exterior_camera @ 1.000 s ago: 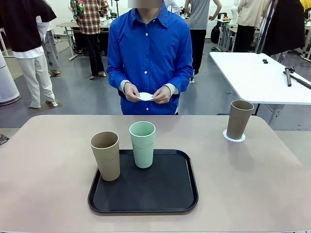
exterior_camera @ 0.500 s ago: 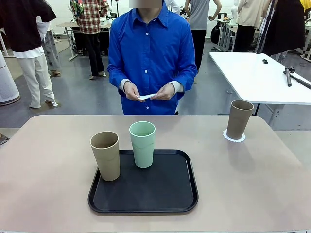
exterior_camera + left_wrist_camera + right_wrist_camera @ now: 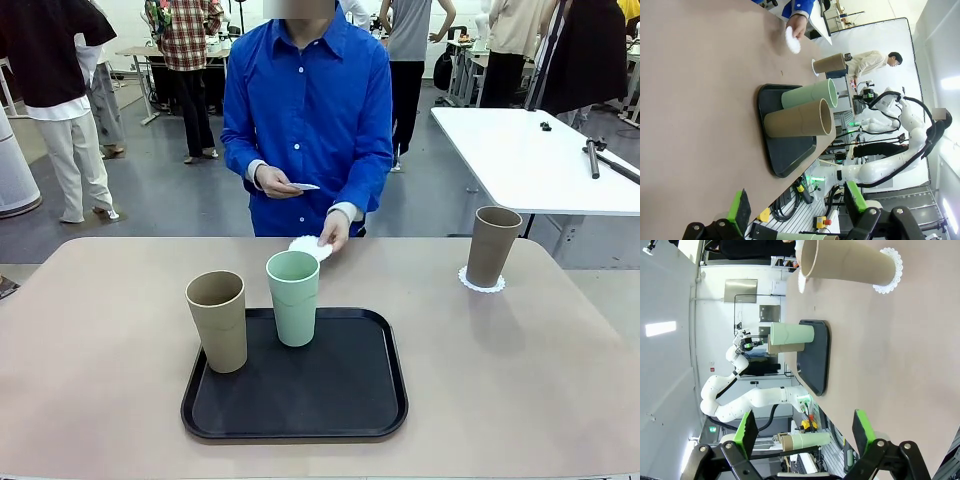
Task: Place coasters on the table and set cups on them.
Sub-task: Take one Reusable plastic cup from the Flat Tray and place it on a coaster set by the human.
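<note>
Both wide open, nothing in them: left gripper (image 3: 797, 205), right gripper (image 3: 805, 429). On the table (image 3: 100, 330), one tan cup (image 3: 494, 245) sits on a coaster (image 3: 482, 282) out at 2 o'clock. The mint cup (image 3: 293, 297) and second tan cup (image 3: 217, 320) stand on the black tray (image 3: 320, 395) at 6 o'clock. The person's hand (image 3: 333, 232) holds another coaster (image 3: 308, 247) low at the 12 o'clock edge

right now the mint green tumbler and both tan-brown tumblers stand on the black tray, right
Not quite. One tan-brown tumbler stands on the black rounded-square tray beside the pale mint green tumbler; the other tan-brown tumbler stands on a white lacy paper doily on the beige tabletop, seen in the front view.
</note>
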### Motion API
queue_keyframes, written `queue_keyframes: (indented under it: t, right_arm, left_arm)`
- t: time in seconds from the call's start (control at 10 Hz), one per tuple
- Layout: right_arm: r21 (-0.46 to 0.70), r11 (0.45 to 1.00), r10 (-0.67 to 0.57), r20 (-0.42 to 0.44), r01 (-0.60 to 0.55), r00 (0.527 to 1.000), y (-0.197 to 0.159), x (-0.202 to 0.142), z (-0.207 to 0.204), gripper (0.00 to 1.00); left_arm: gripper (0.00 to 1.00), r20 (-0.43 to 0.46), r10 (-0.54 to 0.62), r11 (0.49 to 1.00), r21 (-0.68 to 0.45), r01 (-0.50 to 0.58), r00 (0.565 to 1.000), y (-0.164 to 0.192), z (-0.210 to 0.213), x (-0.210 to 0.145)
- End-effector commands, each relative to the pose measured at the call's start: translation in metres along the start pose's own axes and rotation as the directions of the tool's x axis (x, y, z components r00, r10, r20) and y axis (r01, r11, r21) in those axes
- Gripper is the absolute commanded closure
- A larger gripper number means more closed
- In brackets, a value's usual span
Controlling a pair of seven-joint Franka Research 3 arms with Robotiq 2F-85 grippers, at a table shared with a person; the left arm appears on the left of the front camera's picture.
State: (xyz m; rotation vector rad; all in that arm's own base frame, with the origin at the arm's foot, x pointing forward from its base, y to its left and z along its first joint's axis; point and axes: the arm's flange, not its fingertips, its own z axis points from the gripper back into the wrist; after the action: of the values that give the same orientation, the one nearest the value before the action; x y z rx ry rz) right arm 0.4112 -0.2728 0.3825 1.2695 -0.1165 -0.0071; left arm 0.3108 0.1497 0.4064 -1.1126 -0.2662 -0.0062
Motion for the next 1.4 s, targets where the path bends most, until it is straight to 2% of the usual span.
queue_keyframes:
  t: [0.0, 1.3]
  right_arm:
    - [0.0, 1.0, 0.0, 0.0, 0.0, 1.0, 0.0002, 0.0, 0.0, 0.0]
    - [0.0, 1.0, 0.0, 0.0, 0.0, 1.0, 0.0002, 0.0, 0.0, 0.0]
  left_arm:
    - [0.0, 0.01, -0.008, 1.0, -0.017, 0.008, 1.0, -0.0002, 0.0015, -0.001]
    - [0.0, 0.01, -0.008, 1.0, -0.017, 0.008, 1.0, -0.0002, 0.0015, -0.001]
